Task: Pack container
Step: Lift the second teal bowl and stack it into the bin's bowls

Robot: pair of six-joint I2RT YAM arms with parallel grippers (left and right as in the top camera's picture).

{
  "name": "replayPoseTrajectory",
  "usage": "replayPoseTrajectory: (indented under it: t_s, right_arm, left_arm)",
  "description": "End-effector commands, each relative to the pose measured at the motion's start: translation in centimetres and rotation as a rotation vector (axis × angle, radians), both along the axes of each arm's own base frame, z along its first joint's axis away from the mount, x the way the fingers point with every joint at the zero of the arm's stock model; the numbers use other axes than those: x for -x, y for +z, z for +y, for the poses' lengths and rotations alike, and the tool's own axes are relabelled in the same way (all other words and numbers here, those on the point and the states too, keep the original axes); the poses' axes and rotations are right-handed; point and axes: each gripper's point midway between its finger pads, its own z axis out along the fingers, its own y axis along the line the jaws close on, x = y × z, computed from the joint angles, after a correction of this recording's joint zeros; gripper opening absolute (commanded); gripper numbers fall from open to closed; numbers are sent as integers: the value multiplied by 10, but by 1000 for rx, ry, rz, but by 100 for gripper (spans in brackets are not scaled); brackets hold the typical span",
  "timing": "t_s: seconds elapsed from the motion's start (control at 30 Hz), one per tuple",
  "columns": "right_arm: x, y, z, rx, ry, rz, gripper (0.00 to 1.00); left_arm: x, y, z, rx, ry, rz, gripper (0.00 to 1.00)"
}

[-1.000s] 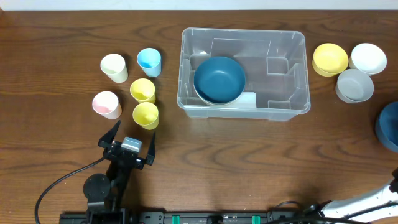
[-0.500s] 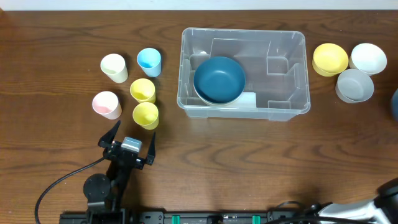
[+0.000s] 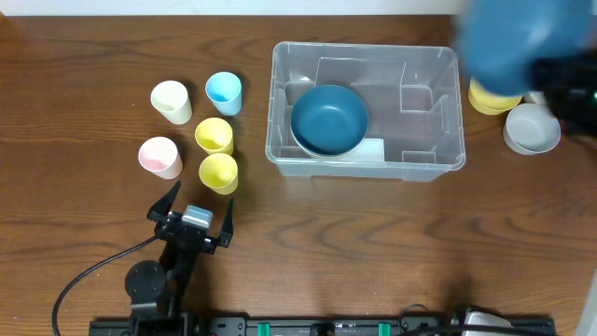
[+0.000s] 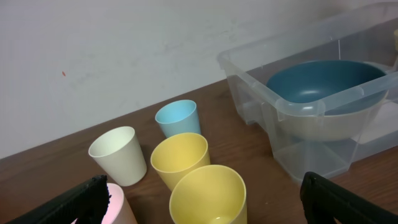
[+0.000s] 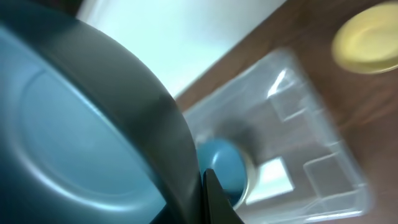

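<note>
Packing is barely begun: container (image 3: 366,46) at frame centre holds one dark blue bowl (image 3: 328,119); right fingers (image 5: 211,193) grip a second blue bowl (image 3: 508,42) at upper right; left fingers (image 3: 228,217) gape wide; cups (image 3: 215,136) sit unpacked.

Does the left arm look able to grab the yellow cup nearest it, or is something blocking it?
Probably yes. The left fingers stand open facing the nearest yellow cup, with only bare table between. The pink cup and second yellow cup stand close, so it looks tight.
</note>
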Motion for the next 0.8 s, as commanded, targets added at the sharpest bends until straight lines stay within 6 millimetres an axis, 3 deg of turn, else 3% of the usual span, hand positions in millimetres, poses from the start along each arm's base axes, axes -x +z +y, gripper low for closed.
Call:
replayPoseTrajectory:
  t_s: [0.0, 0.13, 0.27, 0.5, 0.77]
  right_arm:
    - [-16, -27, 36, 101, 45, 70, 1]
    - [-32, -69, 85, 141, 148, 173, 1]
    - [-44, -111, 109, 142, 197, 292, 1]
    - [-47, -180, 133, 148, 297, 489, 1]
    - [-44, -224, 147, 173, 355, 605, 2]
  left_arm:
    - [0, -16, 0, -13, -3, 42, 98]
    - [0, -16, 0, -13, -3, 42, 98]
    - [0, -16, 0, -13, -3, 42, 98]
    - [0, -16, 0, -13, -3, 42, 98]
    - [0, -16, 0, -13, -3, 42, 98]
